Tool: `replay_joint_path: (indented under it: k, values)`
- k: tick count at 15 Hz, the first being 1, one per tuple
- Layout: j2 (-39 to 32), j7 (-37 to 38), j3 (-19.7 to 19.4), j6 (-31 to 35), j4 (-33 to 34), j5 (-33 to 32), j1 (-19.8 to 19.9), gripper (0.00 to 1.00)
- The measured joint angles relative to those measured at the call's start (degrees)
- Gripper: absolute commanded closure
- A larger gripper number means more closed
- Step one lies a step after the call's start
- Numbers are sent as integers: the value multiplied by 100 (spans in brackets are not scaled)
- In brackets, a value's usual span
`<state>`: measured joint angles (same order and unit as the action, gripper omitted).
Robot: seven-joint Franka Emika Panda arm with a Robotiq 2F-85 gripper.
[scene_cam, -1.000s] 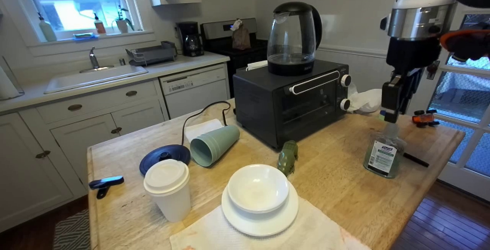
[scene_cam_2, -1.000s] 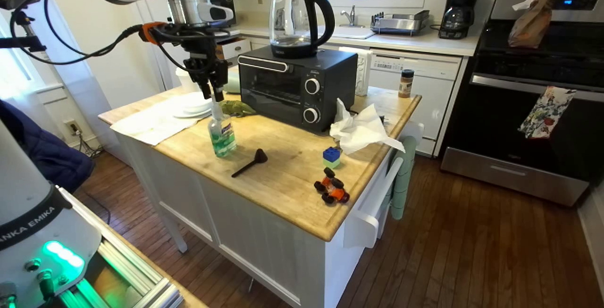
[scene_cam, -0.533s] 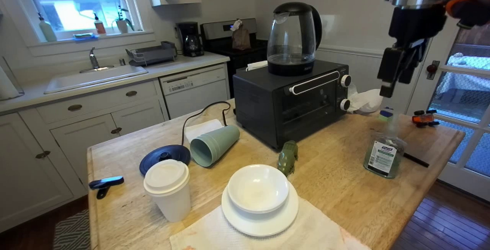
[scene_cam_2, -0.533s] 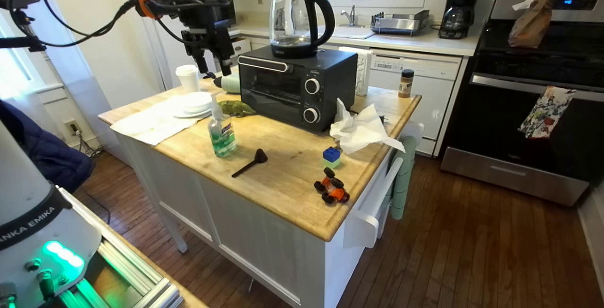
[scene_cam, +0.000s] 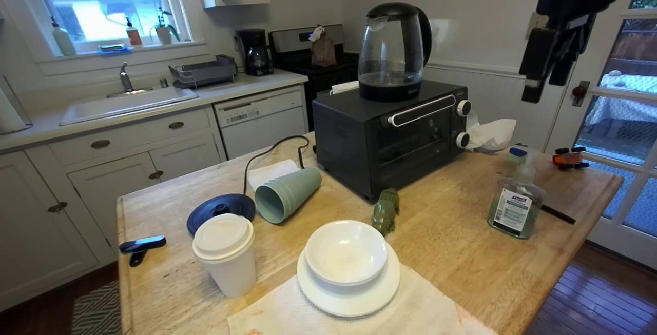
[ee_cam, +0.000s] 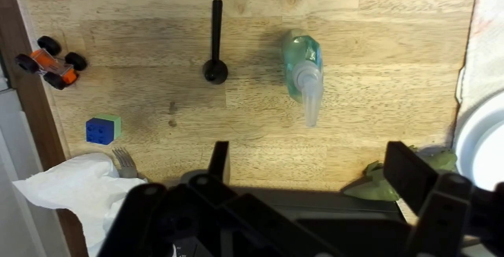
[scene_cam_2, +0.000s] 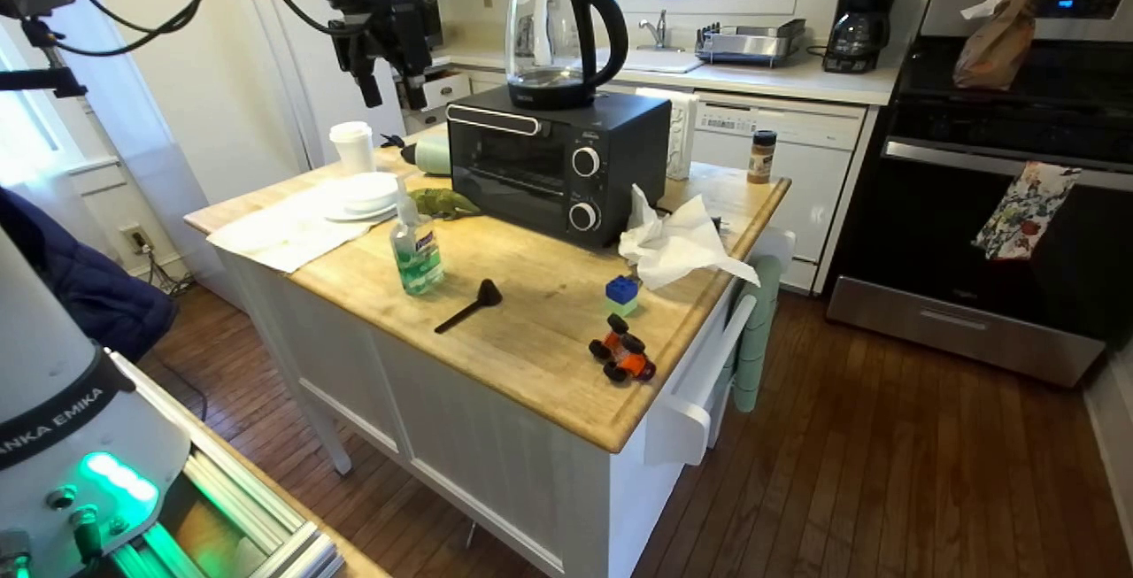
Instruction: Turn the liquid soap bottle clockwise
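Note:
The liquid soap bottle point(scene_cam: 515, 212) stands upright on the wooden table, its pale label facing that exterior view. Green liquid shows through the clear bottle point(scene_cam_2: 416, 255) from another side. Seen from above in the wrist view, the bottle point(ee_cam: 296, 52) has its pump nozzle aimed down the picture, toward the oven side. High over the tabletop, my gripper point(scene_cam_2: 392, 100) hangs well above the pump and touches nothing. Its two dark fingers are spread wide in the wrist view, where the gripper point(ee_cam: 309, 146) is open with nothing held between them.
A black toaster oven point(scene_cam: 344, 140) carries a glass kettle point(scene_cam: 391, 53). Near the bottle lie a black scoop point(ee_cam: 215, 70) and a green toy animal point(scene_cam: 386, 212). Further off are a toy car point(scene_cam_2: 623, 352), a blue-green block point(scene_cam_2: 621, 295), crumpled paper point(scene_cam_2: 682, 242) and a white bowl point(scene_cam: 346, 253).
My gripper has let go of the bottle's pump top, opened wide and risen straight up and away. The bottle stays in the same place and facing.

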<state>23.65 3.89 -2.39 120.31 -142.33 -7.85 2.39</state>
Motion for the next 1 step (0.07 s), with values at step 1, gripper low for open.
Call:
replay_joint_path:
  k: [1]
  values:
    - [-11,0,0,0,0,0,0,0]
